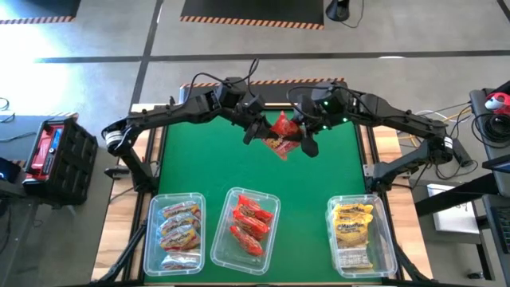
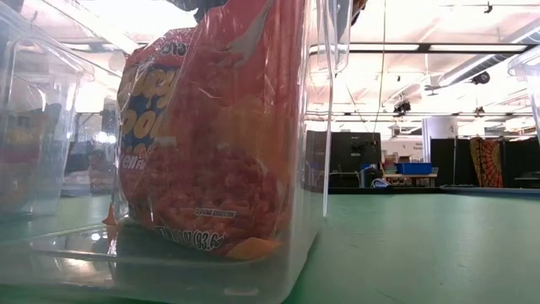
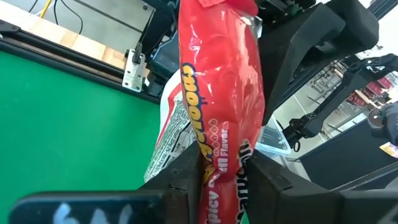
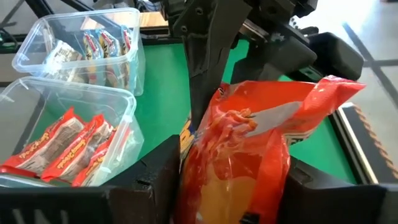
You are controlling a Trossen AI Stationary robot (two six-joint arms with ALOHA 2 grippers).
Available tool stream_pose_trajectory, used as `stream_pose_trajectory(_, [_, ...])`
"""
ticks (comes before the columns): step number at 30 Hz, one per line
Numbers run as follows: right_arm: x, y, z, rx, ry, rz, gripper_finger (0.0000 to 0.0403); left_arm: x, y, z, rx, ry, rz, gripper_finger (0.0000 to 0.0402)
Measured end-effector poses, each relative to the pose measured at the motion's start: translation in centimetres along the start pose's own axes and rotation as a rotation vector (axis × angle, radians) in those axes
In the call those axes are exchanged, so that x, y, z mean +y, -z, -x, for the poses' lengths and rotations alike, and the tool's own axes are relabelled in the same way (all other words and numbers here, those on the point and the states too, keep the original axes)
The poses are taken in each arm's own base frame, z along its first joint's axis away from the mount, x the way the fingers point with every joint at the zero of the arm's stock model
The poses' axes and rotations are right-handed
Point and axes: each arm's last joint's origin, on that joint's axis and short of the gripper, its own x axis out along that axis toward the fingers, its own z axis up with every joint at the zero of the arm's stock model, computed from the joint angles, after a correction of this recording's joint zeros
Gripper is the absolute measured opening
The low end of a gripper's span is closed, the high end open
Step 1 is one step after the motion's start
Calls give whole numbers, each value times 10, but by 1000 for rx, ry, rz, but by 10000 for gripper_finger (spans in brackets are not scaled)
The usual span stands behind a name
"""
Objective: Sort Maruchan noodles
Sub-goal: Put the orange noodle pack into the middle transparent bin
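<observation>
Green table mat (image 1: pixel 199 159), bright workshop beyond

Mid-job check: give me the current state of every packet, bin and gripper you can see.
Red noodle packet: held above the mat between both grippers.
Left gripper: shut on the packet.
Right gripper: around the packet's other end.
Left bin: holds orange-pink packets.
Middle bin: holds red packets.
Right bin: holds yellow packets.

free: green mat (image 1: pixel 199 159) bare at centre and left of frame | blocked: three bins (image 1: pixel 253 227) along lower edge, gaps between them | upper centre: both grippers meet at red packet (image 1: pixel 282 135), arms span the upper mat
</observation>
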Motion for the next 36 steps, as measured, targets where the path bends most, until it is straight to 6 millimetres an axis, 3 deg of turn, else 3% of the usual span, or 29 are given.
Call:
stream_pose_trajectory(10, [2,6,11,56,45,-27,202,-1,0,0,6,26,2,5])
stream_pose_trajectory(18, [8,-5,53,135,206,-27,203,0,6,1,63,43,44,2])
stream_pose_trajectory(24, [10,-10,67,142,235,-54,203,-7,16,-2,171,140,107,1])
stream_pose_trajectory(30, [12,-1,68,237,223,-65,203,-31,46,-13,405,240,220,1])
stream_pose_trajectory(36, [14,10,70,355,205,-82,203,-80,80,-35,609,265,229,1])
